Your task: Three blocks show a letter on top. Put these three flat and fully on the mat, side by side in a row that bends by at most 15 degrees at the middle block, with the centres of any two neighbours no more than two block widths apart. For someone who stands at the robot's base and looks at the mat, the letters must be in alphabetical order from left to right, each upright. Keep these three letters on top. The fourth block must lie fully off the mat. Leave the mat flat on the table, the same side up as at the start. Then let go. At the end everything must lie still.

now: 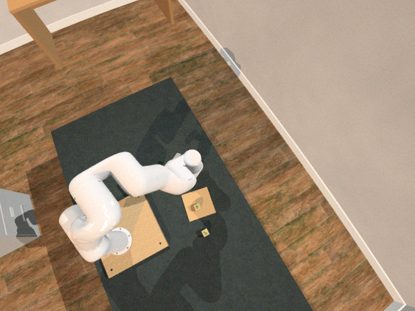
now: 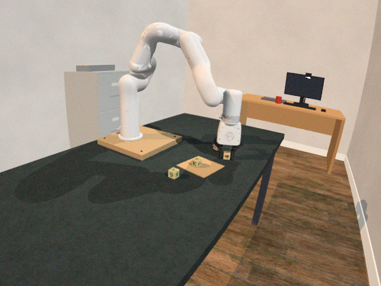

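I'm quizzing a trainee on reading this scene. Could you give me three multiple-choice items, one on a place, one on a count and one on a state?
1. Where is the hand?
A. Over the mat
B. Low at the table, off the mat
C. Above the arm's wooden base board

2. How many blocks sit on the mat?
A. One
B. Two
C. Three

3. How does the mat lie?
A. Rolled up
B. Folded in half
C. Flat on the table

Answers:
1 B: in the exterior view the hand is down over a block on the dark table, beyond the mat.
2 A: only one block rests on the mat; another sits on the table beside it.
3 C: the mat shows as a flat tan square in both views.
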Robot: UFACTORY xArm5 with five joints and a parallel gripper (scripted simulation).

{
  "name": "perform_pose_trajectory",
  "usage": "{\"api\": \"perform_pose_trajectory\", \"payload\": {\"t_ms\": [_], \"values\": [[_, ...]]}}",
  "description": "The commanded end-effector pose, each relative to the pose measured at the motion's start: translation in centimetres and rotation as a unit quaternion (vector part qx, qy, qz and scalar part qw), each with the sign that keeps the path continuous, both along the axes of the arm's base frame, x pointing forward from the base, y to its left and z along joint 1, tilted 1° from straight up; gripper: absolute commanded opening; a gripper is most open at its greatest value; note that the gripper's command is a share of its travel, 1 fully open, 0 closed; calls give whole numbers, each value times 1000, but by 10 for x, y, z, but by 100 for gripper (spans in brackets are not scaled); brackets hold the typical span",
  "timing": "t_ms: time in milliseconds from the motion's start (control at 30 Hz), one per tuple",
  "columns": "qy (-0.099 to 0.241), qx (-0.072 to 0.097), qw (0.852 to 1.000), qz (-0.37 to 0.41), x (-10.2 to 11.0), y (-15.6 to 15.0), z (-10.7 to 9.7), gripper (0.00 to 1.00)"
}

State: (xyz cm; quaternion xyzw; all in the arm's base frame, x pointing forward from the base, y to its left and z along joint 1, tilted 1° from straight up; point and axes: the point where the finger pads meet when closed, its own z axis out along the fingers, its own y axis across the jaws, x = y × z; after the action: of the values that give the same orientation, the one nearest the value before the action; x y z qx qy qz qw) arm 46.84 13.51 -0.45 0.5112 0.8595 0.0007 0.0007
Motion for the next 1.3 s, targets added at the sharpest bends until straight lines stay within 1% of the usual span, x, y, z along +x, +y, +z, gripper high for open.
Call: {"api": "perform_pose_trajectory", "payload": {"t_ms": [0,33,67,1267], "values": [[-2,1,1000,0,1,0,1,47],[-2,1,1000,0,1,0,1,47],[-2,1,1000,0,1,0,1,27],[-2,1,1000,0,1,0,3,27]]}}
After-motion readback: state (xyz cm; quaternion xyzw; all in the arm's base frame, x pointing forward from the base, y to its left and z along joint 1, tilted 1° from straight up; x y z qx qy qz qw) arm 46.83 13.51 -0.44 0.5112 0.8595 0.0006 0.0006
